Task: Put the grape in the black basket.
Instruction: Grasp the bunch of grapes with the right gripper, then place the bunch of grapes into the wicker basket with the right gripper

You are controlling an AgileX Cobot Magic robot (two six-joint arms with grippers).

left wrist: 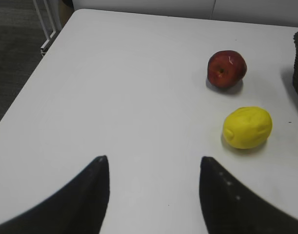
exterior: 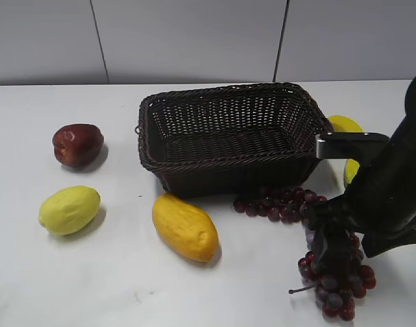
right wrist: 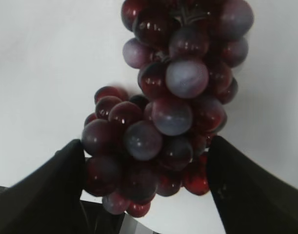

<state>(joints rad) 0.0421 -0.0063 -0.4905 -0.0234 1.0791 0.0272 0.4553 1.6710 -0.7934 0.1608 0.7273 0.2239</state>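
The grape (exterior: 279,204) is a long bunch of dark red and purple berries lying on the white table in front of the black basket (exterior: 228,92), bending down to the front right. My right gripper (exterior: 328,238) has come down on its right part. In the right wrist view the two fingers (right wrist: 146,144) press the grape (right wrist: 173,112) from both sides. My left gripper (left wrist: 153,158) is open and empty over bare table; it does not show in the exterior view. The basket is empty.
A dark red apple (exterior: 77,144) and a yellow lemon (exterior: 69,209) lie at the left, both also in the left wrist view. A yellow-orange fruit (exterior: 185,227) lies before the basket. Another yellow fruit (exterior: 345,124) sits behind the basket's right end.
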